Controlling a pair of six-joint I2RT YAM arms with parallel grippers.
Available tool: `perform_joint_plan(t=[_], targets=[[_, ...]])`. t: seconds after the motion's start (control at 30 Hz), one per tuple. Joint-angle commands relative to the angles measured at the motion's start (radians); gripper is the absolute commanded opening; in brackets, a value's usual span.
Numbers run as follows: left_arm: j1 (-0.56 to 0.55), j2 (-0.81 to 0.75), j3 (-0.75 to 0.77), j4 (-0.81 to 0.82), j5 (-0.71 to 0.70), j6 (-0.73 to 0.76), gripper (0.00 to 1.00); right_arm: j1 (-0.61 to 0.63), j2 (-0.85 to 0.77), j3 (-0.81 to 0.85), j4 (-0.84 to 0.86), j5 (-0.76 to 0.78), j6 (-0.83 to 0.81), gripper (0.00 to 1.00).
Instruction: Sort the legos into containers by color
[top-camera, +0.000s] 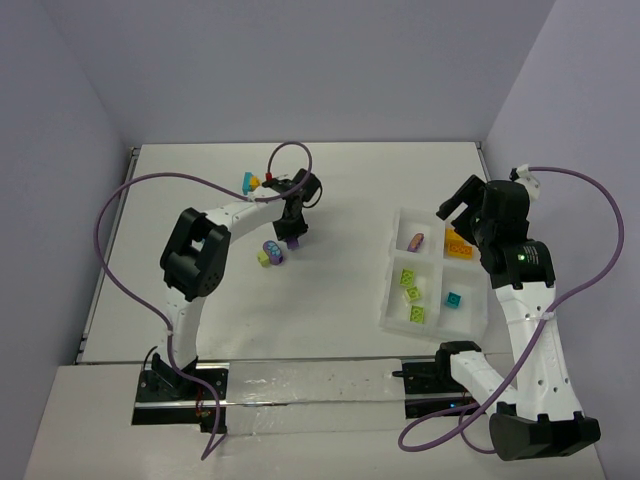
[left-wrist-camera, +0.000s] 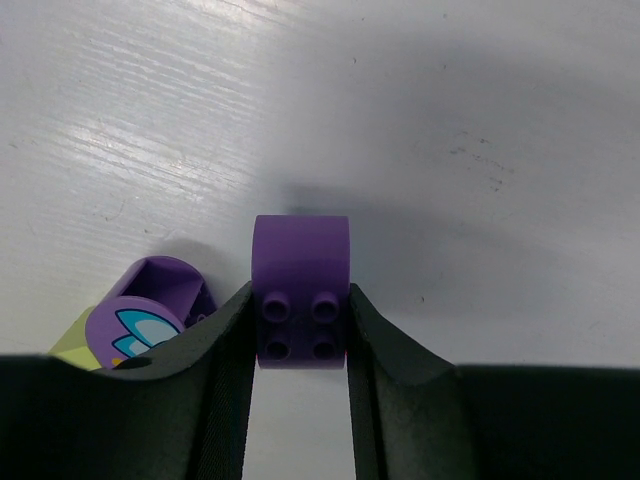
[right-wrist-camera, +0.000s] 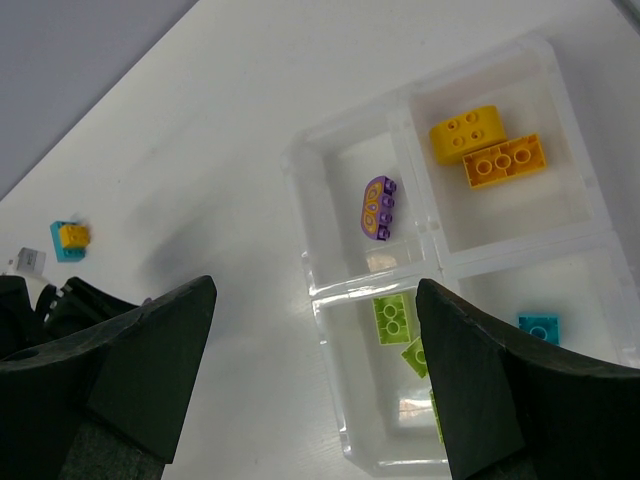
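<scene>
My left gripper (top-camera: 293, 232) is shut on a purple lego (top-camera: 294, 243) low over the table; in the left wrist view the studded purple lego (left-wrist-camera: 300, 275) sits clamped between both fingers of that gripper (left-wrist-camera: 300, 335). A purple-and-lime pair (top-camera: 270, 254) lies just to its left, also in the left wrist view (left-wrist-camera: 150, 315). A teal-and-yellow pair (top-camera: 250, 182) lies farther back. The four-compartment container tray (top-camera: 389, 300) holds a purple piece (right-wrist-camera: 379, 207), orange-yellow bricks (right-wrist-camera: 480, 148), lime bricks (right-wrist-camera: 393, 316) and a teal brick (right-wrist-camera: 538, 327). My right gripper (top-camera: 453, 208) is open and empty above the tray's far edge.
The teal-and-yellow pair also shows in the right wrist view (right-wrist-camera: 69, 240), left of the tray wall (right-wrist-camera: 298, 215). Purple cables loop over both arms. A clear strip with black brackets (top-camera: 300, 385) runs along the near edge. Walls bound the table at the back and sides.
</scene>
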Motion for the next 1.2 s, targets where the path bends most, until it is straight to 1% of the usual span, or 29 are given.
perform_joint_plan(t=[0.0, 0.07, 0.13, 0.2, 0.23, 0.3, 0.33, 0.37, 0.47, 0.6, 0.67, 0.77, 0.8, 0.83, 0.9, 0.97, 1.03, 1.17], targets=[[0.006, -0.059, 0.035, 0.011, 0.021, 0.038, 0.13, -0.004, 0.004, 0.018, 0.025, -0.021, -0.011, 0.88], [0.009, -0.101, 0.041, 0.025, 0.098, 0.089, 0.07, -0.004, 0.01, 0.021, 0.028, -0.056, -0.021, 0.88], [0.022, -0.162, 0.043, 0.086, 0.242, 0.169, 0.03, -0.004, 0.022, 0.025, 0.035, -0.117, -0.05, 0.88], [0.045, -0.221, 0.045, 0.143, 0.499, 0.25, 0.0, -0.004, 0.031, 0.022, 0.061, -0.214, -0.097, 0.87], [0.051, -0.252, 0.042, 0.157, 0.589, 0.258, 0.0, -0.004, 0.033, 0.019, 0.074, -0.275, -0.113, 0.87], [0.081, -0.299, 0.012, 0.214, 0.725, 0.277, 0.0, -0.004, 0.036, 0.011, 0.095, -0.363, -0.136, 0.87], [0.105, -0.346, -0.011, 0.313, 0.845, 0.276, 0.0, -0.005, 0.033, -0.006, 0.115, -0.442, -0.152, 0.87], [0.12, -0.352, -0.024, 0.326, 0.92, 0.266, 0.0, -0.004, 0.032, -0.009, 0.128, -0.49, -0.162, 0.87], [0.164, -0.387, -0.086, 0.553, 1.145, 0.179, 0.0, -0.003, 0.024, -0.042, 0.179, -0.643, -0.189, 0.87], [0.185, -0.363, -0.158, 0.868, 1.394, -0.03, 0.0, 0.031, 0.012, -0.04, 0.226, -0.794, -0.296, 0.85], [0.185, -0.332, -0.144, 0.912, 1.442, -0.09, 0.0, 0.086, 0.014, -0.02, 0.204, -0.716, -0.378, 0.84], [0.184, -0.295, -0.11, 0.92, 1.527, -0.106, 0.0, 0.313, 0.025, 0.014, 0.153, -0.512, -0.585, 0.78], [0.184, -0.294, -0.105, 0.917, 1.529, -0.104, 0.0, 0.32, 0.025, 0.014, 0.151, -0.505, -0.636, 0.78], [0.184, -0.286, -0.089, 0.886, 1.546, -0.081, 0.0, 0.376, 0.025, 0.008, 0.154, -0.417, -0.685, 0.79], [0.184, -0.276, -0.061, 0.82, 1.552, -0.037, 0.0, 0.436, 0.032, 0.009, 0.152, -0.364, -0.736, 0.79], [0.184, -0.264, -0.03, 0.715, 1.552, 0.016, 0.0, 0.488, 0.051, 0.019, 0.156, -0.329, -0.783, 0.8], [0.184, -0.264, -0.036, 0.702, 1.56, 0.021, 0.0, 0.542, 0.072, 0.026, 0.18, -0.285, -0.814, 0.81], [0.177, -0.265, -0.054, 0.701, 1.568, 0.021, 0.0, 0.588, 0.125, 0.044, 0.226, -0.247, -0.836, 0.82]])
